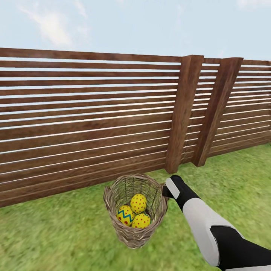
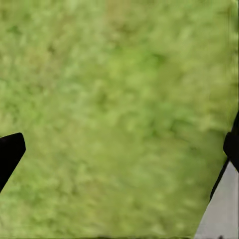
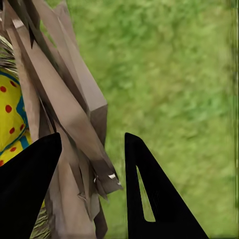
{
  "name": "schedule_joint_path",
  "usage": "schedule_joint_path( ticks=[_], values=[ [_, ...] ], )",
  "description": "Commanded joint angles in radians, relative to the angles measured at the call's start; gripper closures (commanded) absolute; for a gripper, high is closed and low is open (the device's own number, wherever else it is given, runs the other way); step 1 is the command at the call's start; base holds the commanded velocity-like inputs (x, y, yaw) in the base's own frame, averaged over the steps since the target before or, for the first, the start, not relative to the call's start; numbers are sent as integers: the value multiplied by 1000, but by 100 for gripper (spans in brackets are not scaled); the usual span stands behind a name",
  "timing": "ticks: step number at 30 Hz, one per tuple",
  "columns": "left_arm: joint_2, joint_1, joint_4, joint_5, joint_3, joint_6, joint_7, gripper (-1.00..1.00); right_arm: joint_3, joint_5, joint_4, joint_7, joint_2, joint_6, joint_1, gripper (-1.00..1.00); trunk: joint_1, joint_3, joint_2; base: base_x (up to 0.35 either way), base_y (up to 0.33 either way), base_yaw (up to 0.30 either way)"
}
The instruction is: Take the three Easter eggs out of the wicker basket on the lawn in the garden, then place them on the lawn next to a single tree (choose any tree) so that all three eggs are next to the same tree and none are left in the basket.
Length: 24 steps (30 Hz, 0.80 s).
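Wicker basket (image 1: 134, 210) sits on the lawn (image 1: 56, 233), near a brown slatted wooden fence (image 1: 86, 124) that runs across the head view with two thick posts (image 1: 184, 113) right of centre. All three Easter eggs (image 1: 134, 215) are in the basket, bunched in the bottom: one with a blue zigzag band (image 1: 125, 215) on the left, a red-dotted one (image 1: 138, 203) behind, another dotted one (image 1: 141, 221) in front, each touching the next. Lower parts of the eggs are hidden by the weave and by each other.

Right arm reaches in from the lower right; right gripper (image 1: 168, 190) is at the basket's right rim by the side loop handle. In the head view the fingertips are covered by the wrist and the rim. In the right wrist view the right gripper (image 3: 92, 164) has its two dark fingers (image 3: 149, 194) spread apart, straddling the basket wall (image 3: 64, 109) (weave renders as jagged brown shards at this range), one finger on the egg side, one on the grass side. Contact with the wicker: can't tell. A yellow egg patch with red dots and blue line (image 3: 11, 124) shows through, mostly cut off at the frame edge.

Left wrist view: blurry grass (image 2: 119, 109), a dark fingertip (image 2: 9, 152) at one edge and a dark-and-white part (image 2: 226, 189) at the other, both cropped. They stand wide apart with nothing between.
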Motion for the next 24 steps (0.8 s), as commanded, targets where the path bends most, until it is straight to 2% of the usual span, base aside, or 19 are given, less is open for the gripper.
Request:
schedule_joint_path(
  ticks=[1, 4, 7, 24],
  values=[
    [-18, 1, -2, 10, -3, -1, 0, -100, -6, -18, -2, -9, 1, -4, -1, 100, 0, -1, 0, 0, 0, -271],
    [-66, 1, -2, 10, -3, -1, -1, -100, -7, -18, -2, -10, 1, -4, -1, 100, 0, -1, 0, 0, 0, -272],
    [-84, 1, -2, 10, -3, -1, -1, -100, -7, -18, -1, -10, 1, -4, -1, 100, 0, -1, 0, 0, 0, -272],
    [-91, 1, -2, 10, -3, -1, -2, -100, -4, -18, 1, -11, 2, -4, -1, 100, 0, -1, 0, 0, 0, -259]
  ],
)
